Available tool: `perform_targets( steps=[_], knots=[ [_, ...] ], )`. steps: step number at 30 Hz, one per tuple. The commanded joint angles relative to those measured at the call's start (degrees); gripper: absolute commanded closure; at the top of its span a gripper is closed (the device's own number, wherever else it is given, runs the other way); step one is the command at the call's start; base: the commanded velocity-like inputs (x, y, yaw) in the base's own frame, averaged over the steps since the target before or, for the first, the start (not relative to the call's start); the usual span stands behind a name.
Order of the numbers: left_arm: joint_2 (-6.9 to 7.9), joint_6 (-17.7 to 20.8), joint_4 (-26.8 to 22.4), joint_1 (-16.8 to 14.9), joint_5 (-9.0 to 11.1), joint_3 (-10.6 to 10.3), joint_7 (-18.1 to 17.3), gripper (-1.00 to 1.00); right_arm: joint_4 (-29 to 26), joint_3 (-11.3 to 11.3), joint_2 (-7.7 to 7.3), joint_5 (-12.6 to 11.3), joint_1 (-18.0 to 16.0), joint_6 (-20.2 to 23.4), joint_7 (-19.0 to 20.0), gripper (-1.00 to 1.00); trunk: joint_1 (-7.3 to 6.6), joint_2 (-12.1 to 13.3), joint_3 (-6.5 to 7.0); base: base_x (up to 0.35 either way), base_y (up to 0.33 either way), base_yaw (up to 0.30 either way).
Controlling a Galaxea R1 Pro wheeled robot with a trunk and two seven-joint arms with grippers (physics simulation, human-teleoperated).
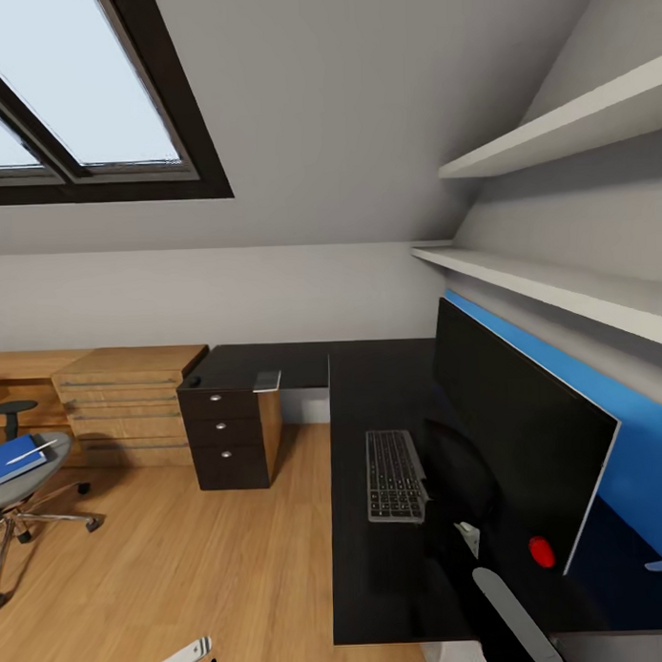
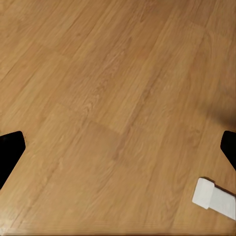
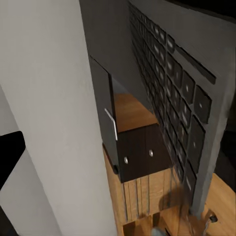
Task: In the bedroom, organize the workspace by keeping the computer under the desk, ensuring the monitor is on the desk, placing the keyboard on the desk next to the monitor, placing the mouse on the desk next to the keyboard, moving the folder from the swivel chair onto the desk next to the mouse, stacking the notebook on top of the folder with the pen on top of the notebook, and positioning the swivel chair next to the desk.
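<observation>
Right gripper [image 3: 10,152] cam sees keyboard [image 3: 172,88] close; head: chair [image 1: 26,475].

Left gripper [image 2: 118,147] hangs low with fingers spread wide; right arm [image 1: 512,606] reaches forward.

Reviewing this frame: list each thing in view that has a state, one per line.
monitor: upright on the desk, screen dark.
keyboard: held in the right claw above the desk beside the monitor.
desk: bearing the monitor.
folder: lying on the swivel chair seat, not yet moved.
swivel chair: upright on the floor, apart from the desk.
drawer cabinet: all drawers closed.
left claw: open, over bare floor.
</observation>
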Motion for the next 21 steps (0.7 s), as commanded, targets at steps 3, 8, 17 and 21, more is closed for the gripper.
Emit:
perform_targets(
  steps=[3,8,17,21],
  knots=[
    [0.07,0.05,-1.02,-0.03,0.55,-0.04,0.51,-1.0,-0.1,0.28,-0.12,-0.5,-0.05,-0.5,-0.23,-1.0,0.21,-0.46,-0.26,-0.039,0.0,0.0],
    [0.04,0.27,-3.39,-0.03,2.18,0.75,0.53,-1.0,-0.06,0.28,-0.13,-0.44,-0.05,-0.52,-0.24,-1.0,1.31,-2.47,-1.16,-0.004,0.0,0.0],
    [0.09,0.41,-3.85,-0.03,5.55,0.87,0.6,-1.0,-0.09,0.2,-0.2,-0.51,-0.05,-0.44,-0.32,-1.0,3.29,-6.08,-2.78,0.0,0.0,0.0],
    [0.09,0.41,-3.74,-0.03,5.58,0.84,0.6,-1.0,-0.07,0.2,-0.22,-0.5,-0.05,-0.43,-0.3,-1.0,3.29,-6.08,-2.78,0.0,0.0,0.0]
  ],
)
